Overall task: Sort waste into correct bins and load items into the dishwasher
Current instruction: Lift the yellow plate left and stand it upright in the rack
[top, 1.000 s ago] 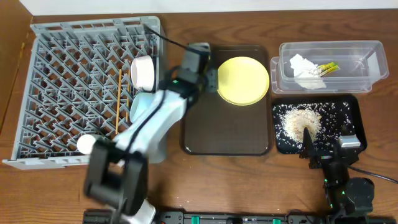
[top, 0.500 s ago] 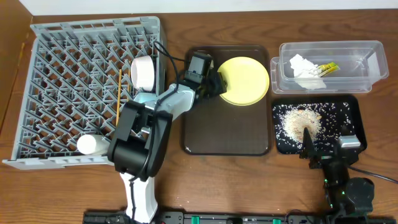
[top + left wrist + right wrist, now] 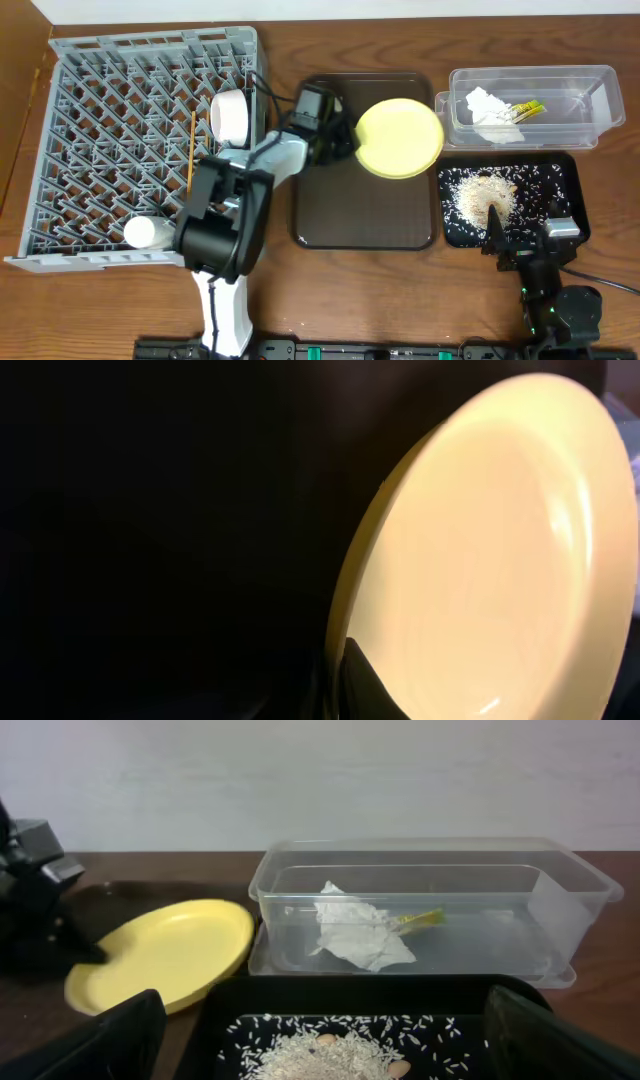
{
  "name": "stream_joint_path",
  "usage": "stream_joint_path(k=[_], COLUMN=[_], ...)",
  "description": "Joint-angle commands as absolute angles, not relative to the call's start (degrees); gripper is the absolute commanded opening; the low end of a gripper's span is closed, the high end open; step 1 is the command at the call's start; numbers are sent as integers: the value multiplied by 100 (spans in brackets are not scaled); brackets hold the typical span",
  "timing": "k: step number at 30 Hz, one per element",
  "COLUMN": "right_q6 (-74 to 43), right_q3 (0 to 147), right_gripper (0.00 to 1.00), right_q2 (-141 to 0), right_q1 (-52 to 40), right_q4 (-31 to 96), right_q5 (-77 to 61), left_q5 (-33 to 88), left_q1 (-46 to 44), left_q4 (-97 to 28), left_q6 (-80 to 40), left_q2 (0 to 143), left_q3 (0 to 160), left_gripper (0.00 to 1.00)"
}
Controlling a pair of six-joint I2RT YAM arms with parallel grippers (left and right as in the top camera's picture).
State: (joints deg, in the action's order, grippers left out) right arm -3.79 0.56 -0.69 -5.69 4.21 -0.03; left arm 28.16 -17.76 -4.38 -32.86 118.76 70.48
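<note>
The yellow plate (image 3: 402, 138) hangs tilted over the brown serving tray (image 3: 365, 215), its right edge reaching past the tray. My left gripper (image 3: 347, 137) is shut on its left rim. The left wrist view shows the plate (image 3: 500, 540) filling the right side, with a dark fingertip (image 3: 368, 682) pressed on the rim. My right gripper (image 3: 524, 228) stands open over the near end of the black tray (image 3: 568, 178), which holds rice scraps (image 3: 484, 195). The clear tub (image 3: 590, 110) contains the tissue (image 3: 488, 108) and wrapper (image 3: 529, 108). The right wrist view shows the plate (image 3: 170, 955) and tub (image 3: 560, 890).
The grey dish rack (image 3: 90, 120) fills the left side. It holds a white cup (image 3: 228, 115), chopsticks (image 3: 190, 150) and a white round item (image 3: 140, 232). My left arm (image 3: 225, 215) runs along the rack's right wall. The clear tub sits just right of the lifted plate.
My left gripper has gone from part open to shut on the plate's left rim. The plate has tipped up and shifted a little to the right. The right arm has stayed still.
</note>
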Motion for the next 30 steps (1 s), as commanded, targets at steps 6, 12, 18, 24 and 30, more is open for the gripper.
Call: stream_joint_path(k=[6, 12, 18, 24, 30], right_q6=[-311, -311, -311, -311, -311], right_q3=[32, 32, 32, 32, 32], right_gripper=[99, 99, 99, 99, 99], right_q2=[-38, -38, -38, -38, -38], right_q1=[-489, -489, -489, -489, -489], right_q4=[421, 423, 423, 423, 423], right_q5=[-5, -5, -5, -5, -5], left_q5=[2932, 2893, 1297, -8, -1304], left_q1=[-600, 565, 2165, 2469, 2469], left_q4=[-1503, -2375, -2969, -3009, -2637], left_q6=[-1855, -1286, -666, 196, 585], left_q2=[9437, 8182, 7566, 7651, 7922], left_q3=[6956, 6956, 6956, 6912, 6886], left_gripper=[8, 7, 7, 8, 7])
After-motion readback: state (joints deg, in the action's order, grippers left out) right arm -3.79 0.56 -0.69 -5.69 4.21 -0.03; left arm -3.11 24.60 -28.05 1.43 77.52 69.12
